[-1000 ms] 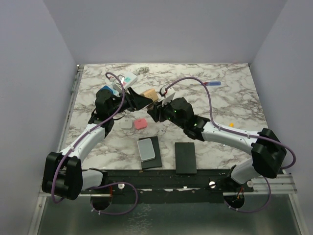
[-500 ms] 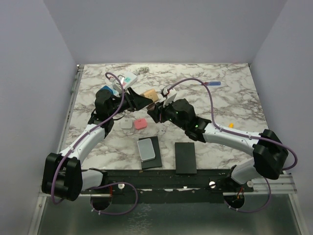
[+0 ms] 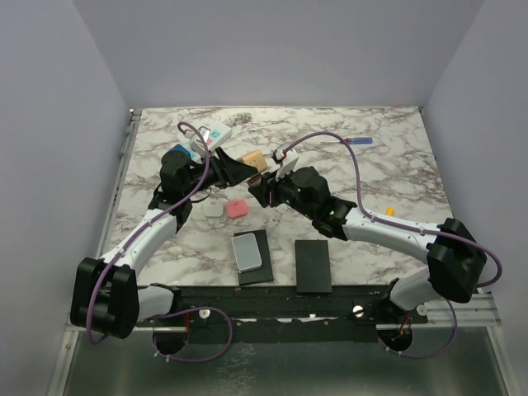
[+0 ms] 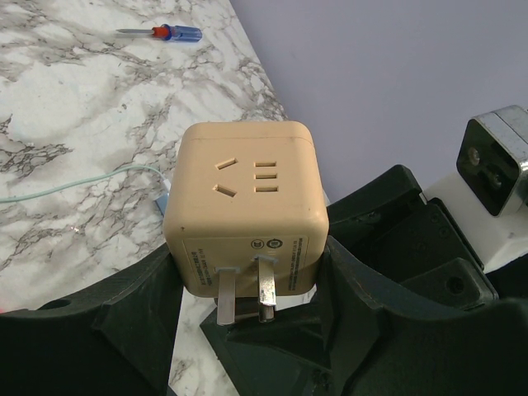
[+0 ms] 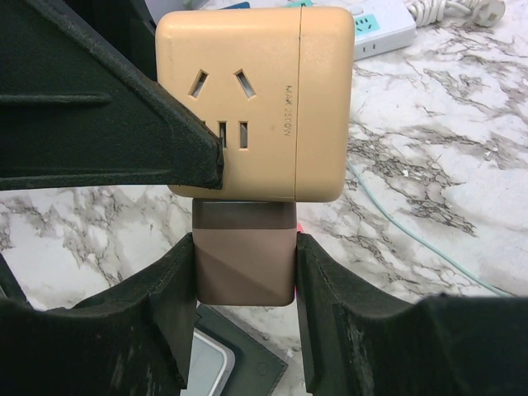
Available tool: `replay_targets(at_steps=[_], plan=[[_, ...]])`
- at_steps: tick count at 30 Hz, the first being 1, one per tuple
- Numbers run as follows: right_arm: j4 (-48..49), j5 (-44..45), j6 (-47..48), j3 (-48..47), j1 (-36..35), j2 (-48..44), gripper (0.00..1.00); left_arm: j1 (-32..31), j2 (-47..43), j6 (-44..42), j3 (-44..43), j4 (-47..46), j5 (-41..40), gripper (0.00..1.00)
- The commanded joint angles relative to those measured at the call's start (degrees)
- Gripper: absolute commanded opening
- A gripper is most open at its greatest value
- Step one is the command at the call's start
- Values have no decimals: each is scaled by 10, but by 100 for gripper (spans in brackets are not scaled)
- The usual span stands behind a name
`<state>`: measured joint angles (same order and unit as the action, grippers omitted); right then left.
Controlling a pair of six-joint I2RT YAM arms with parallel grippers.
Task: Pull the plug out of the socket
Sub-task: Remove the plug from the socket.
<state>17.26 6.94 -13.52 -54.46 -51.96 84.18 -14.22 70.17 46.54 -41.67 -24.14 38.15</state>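
A beige cube adapter (image 4: 243,202) with outlet faces is held off the table, its two metal prongs (image 4: 243,293) bare. My left gripper (image 4: 247,280) is shut on the cube's sides. A brown plug (image 5: 245,252) sits seated against one face of the cube (image 5: 256,103). My right gripper (image 5: 245,272) is shut on this plug, one finger on each side. In the top view the grippers meet at the cube (image 3: 253,159), above the middle of the table. A white power strip (image 3: 216,132) lies at the back left, apart from both grippers, and also shows in the right wrist view (image 5: 384,21).
A blue-handled screwdriver (image 3: 356,141) lies at the back right. A pink block (image 3: 237,208) lies below the grippers. A grey device on a black pad (image 3: 250,254) and a second black pad (image 3: 313,266) lie near the front. A thin teal cable (image 5: 412,231) crosses the marble.
The right wrist has shifted slightly. Both grips and the cube with its plug look the same.
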Motion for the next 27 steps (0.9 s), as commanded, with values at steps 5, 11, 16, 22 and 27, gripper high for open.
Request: replay_targets(at_steps=[5, 11, 16, 22, 27], plan=[[-86, -15, -31, 21, 4, -16, 1, 53, -13, -41, -9, -75, -119, 0], [-95, -22, -62, 18, 4, -11, 1, 55, -13, -38, -6, -84, -118, 0], [-107, -23, -88, 8, 4, -2, 1, 55, -13, -37, -4, -86, -117, 0], [-125, -22, -133, -10, 4, 11, 1, 56, -13, -36, -3, -89, -117, 0], [-131, -27, -189, -29, 4, 28, 1, 56, -14, -34, -3, -91, -117, 0]])
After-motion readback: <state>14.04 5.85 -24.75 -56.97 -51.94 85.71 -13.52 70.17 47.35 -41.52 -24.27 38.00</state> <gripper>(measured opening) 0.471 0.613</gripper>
